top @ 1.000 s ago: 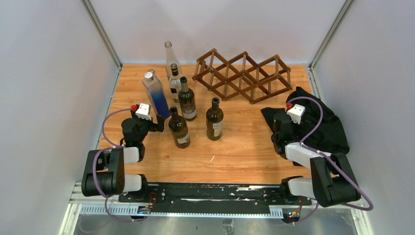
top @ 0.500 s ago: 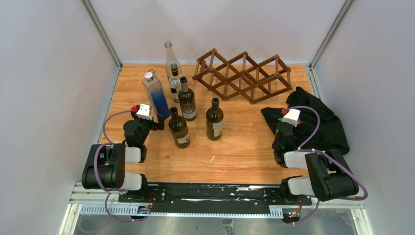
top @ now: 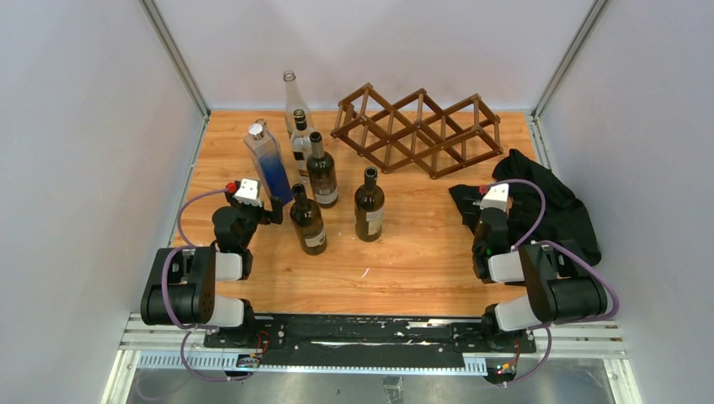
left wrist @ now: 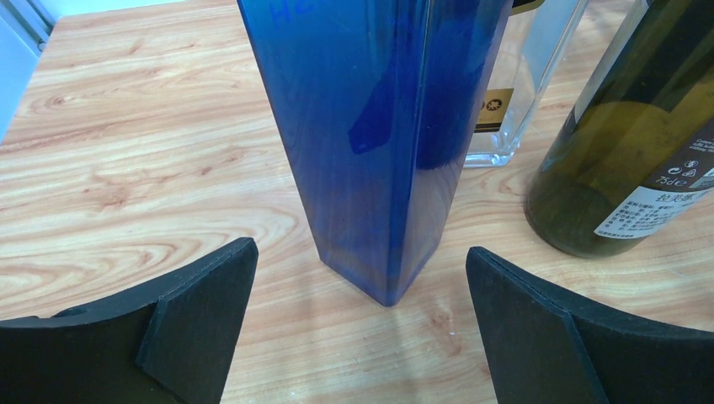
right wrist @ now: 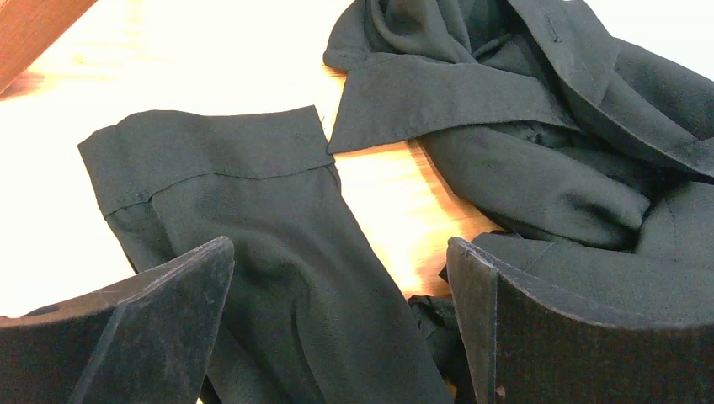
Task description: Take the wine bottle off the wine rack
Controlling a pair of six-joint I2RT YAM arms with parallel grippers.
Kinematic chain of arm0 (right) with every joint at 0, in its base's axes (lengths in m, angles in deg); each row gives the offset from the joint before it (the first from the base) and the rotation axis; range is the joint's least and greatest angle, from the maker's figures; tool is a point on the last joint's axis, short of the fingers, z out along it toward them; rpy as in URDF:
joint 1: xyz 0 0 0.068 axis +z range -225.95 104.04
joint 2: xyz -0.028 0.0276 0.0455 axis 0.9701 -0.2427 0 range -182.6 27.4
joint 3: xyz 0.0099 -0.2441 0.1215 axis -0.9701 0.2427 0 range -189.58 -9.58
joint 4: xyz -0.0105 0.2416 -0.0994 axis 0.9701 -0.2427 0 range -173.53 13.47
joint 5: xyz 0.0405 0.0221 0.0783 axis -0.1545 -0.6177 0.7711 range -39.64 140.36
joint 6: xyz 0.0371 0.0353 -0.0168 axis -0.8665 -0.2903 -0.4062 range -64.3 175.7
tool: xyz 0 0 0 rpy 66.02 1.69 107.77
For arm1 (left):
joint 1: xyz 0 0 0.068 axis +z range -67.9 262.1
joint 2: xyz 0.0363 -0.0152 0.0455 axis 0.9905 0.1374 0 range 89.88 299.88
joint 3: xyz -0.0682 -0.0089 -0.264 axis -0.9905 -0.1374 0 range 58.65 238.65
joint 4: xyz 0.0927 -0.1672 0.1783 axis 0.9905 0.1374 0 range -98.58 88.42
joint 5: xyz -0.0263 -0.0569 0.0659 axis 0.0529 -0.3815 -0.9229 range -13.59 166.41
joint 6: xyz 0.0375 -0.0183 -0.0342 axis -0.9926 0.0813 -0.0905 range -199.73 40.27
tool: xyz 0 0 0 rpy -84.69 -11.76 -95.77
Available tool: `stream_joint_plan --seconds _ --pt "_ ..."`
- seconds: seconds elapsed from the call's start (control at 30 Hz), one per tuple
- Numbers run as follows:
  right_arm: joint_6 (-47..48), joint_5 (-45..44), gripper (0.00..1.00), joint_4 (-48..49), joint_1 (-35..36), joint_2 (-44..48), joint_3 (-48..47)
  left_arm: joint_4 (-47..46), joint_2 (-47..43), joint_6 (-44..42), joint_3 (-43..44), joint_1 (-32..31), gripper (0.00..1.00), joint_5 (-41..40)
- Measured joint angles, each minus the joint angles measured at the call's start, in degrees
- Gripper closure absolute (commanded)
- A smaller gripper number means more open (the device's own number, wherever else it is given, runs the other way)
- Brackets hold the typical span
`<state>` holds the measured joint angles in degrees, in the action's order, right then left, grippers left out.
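Observation:
The dark brown lattice wine rack (top: 417, 130) stands at the back of the table, and I see no bottle in its cells. Three dark wine bottles (top: 369, 206) stand upright left of it, with a tall blue square bottle (top: 269, 164) and a clear bottle (top: 293, 101). My left gripper (top: 271, 210) is a little above the table. In the left wrist view it (left wrist: 362, 328) is open, with the blue bottle (left wrist: 379, 126) just ahead and apart from both fingers. My right gripper (right wrist: 341, 324) is open over a black cloth (right wrist: 505, 151) and holds nothing.
The black cloth (top: 539, 210) lies crumpled at the right edge, under my right wrist (top: 482, 220). A clear bottle (left wrist: 526, 93) and a dark green bottle (left wrist: 631, 143) stand right of the blue one. A bar of the rack (right wrist: 34, 29) shows top left in the right wrist view.
My right arm has moved slightly left. My left arm has stayed almost still. The bottles and the rack have not moved.

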<state>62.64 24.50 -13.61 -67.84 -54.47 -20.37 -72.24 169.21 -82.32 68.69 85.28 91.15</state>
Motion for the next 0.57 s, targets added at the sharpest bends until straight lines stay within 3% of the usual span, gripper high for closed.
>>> stream_joint_plan --seconds 0.57 --pt "-0.2 1.9 0.00 0.0 -0.5 0.0 -0.1 0.0 0.0 0.0 0.0 0.0 0.00 0.0"
